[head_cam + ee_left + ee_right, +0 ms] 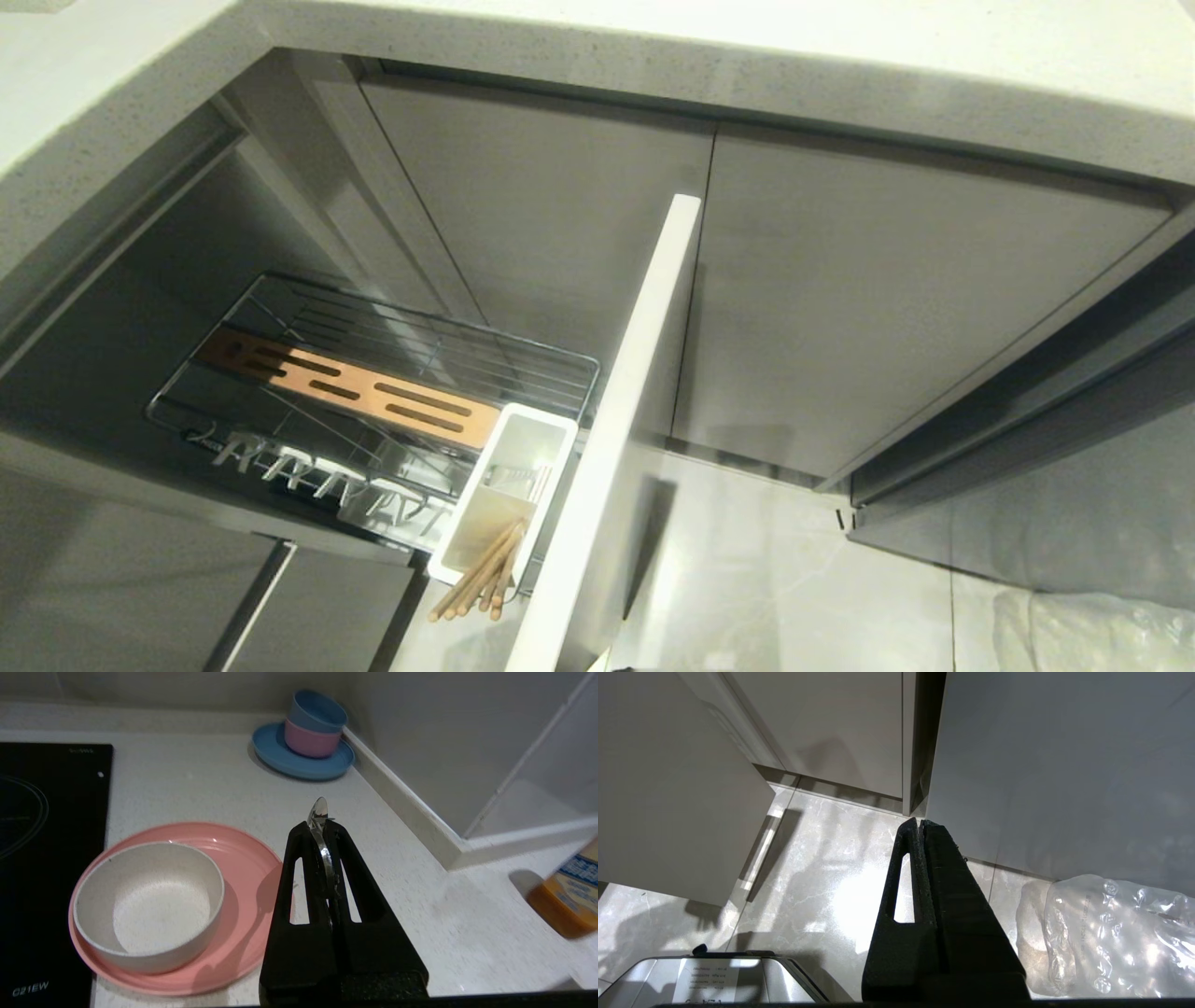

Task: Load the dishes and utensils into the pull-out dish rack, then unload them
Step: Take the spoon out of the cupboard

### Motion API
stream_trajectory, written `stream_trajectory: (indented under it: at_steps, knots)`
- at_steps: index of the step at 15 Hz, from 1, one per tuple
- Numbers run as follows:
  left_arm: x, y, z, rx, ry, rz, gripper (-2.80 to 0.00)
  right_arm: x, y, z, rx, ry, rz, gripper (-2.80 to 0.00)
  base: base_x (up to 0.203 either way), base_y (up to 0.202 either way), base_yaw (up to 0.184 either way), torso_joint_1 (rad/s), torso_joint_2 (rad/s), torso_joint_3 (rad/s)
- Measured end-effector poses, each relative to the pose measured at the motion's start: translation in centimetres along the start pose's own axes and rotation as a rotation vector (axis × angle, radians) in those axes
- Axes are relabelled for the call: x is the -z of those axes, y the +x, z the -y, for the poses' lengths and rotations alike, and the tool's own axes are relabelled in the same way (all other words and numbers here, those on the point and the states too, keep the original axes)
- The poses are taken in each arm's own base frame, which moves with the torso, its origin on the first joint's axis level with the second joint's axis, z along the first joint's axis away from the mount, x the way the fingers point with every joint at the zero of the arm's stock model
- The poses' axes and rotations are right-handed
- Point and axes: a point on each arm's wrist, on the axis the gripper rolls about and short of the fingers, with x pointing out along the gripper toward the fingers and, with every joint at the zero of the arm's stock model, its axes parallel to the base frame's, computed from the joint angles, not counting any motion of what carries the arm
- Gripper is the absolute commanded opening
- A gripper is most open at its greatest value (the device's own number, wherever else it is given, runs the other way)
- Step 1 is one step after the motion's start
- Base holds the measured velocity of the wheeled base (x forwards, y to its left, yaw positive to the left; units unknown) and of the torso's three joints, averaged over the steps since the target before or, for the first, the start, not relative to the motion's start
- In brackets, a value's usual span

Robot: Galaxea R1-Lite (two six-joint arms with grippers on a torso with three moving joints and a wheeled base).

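My left hand (322, 828) is clamped on the slim silver metal fork (321, 830), above the desk (411, 868), beside the pale-pink oval plate (243, 868) carrying the cream-white bowl (149, 905). Light-wood chopsticks (481, 574) sit in the rack's white caddy (504, 495).

**Rack open, fork in the jaws**

The rack (373, 392), a chrome wire basket with a slotted wooden strip, stands pulled out at lower left of the head view. Chopsticks (481, 574) lean in its white caddy (509, 490), tips poking out.

The cream bowl (149, 905) sits upright on the pink plate (243, 868), lower left of the left wrist view. The silver fork (322, 844) is clamped at centre, head end outward.
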Motion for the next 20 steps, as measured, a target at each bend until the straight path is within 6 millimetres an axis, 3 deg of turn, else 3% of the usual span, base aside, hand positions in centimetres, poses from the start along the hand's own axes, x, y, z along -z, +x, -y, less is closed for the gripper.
stream_trajectory:
  at_steps: [12, 20]
  knots:
    - [7.6, 0.8, -4.1, -0.057, 0.058, 0.203, -2.8, 0.0, 0.0, 0.0, 0.0, 0.0, 0.0, -2.8, 0.0, 0.0, 0.0, 0.0, 0.0, 0.0]
    - [8.8, 1.1, -4.8, -0.098, 0.029, 0.183, -2.8, 0.0, 0.0, 0.0, 0.0, 0.0, 0.0, -2.8, 0.0, 0.0, 0.0, 0.0, 0.0, 0.0]
